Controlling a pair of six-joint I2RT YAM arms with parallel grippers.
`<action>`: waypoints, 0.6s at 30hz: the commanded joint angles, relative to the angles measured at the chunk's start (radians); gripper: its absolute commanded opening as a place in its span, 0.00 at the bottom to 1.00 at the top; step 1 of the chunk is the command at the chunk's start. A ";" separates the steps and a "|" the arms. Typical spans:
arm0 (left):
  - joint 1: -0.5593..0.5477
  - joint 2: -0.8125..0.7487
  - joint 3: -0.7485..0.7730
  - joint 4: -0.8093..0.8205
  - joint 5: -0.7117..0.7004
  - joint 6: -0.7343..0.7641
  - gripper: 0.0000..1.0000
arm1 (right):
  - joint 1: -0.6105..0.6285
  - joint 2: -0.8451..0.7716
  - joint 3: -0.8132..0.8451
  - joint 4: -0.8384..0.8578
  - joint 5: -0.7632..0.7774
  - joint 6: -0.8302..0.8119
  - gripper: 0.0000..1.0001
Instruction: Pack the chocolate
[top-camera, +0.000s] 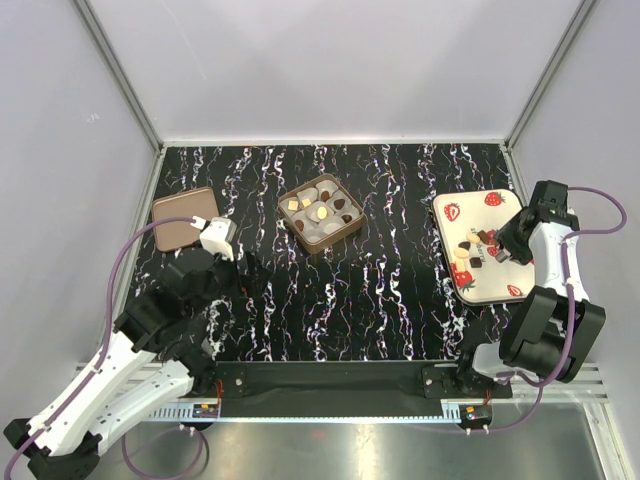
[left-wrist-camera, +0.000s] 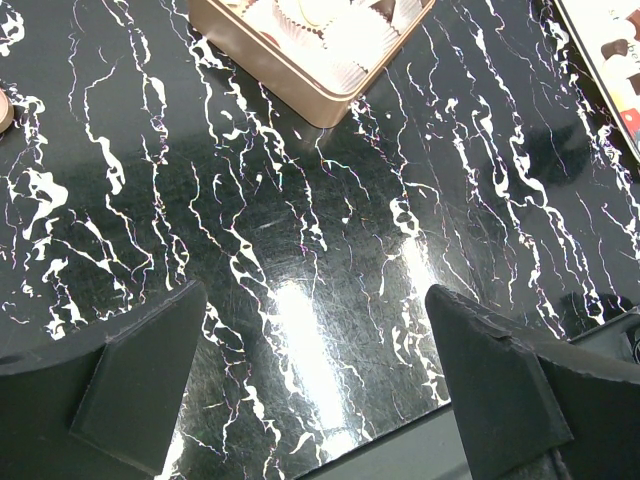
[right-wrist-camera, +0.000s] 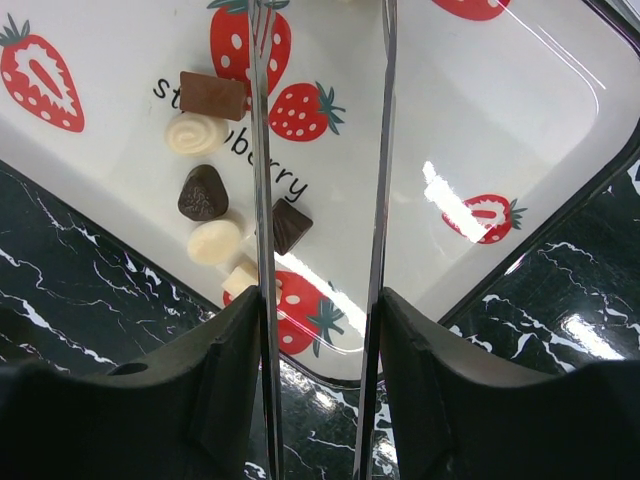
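Note:
Several chocolate pieces, dark, tan and pale, lie on a white strawberry-print tray, at the table's right in the top view. My right gripper is shut on metal tongs whose two arms stand apart over the tray, just right of the pieces and empty. In the top view this gripper hovers over the tray's right side. A brown box with white paper cups holds several chocolates. My left gripper is open and empty over bare table, near side of the box.
The box's brown lid lies at the left rear of the black marbled table. The left arm stretches over the table's left front. The tray's edge shows in the left wrist view. White walls enclose the table.

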 joint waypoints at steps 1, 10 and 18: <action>0.000 -0.005 -0.001 0.043 -0.010 0.010 0.99 | -0.008 0.006 -0.003 0.043 0.010 -0.020 0.54; -0.002 -0.010 -0.001 0.043 -0.011 0.010 0.99 | -0.011 0.031 -0.005 0.063 -0.013 -0.028 0.42; 0.000 -0.018 -0.001 0.046 -0.005 0.010 0.99 | -0.008 -0.029 0.029 0.045 -0.062 -0.034 0.35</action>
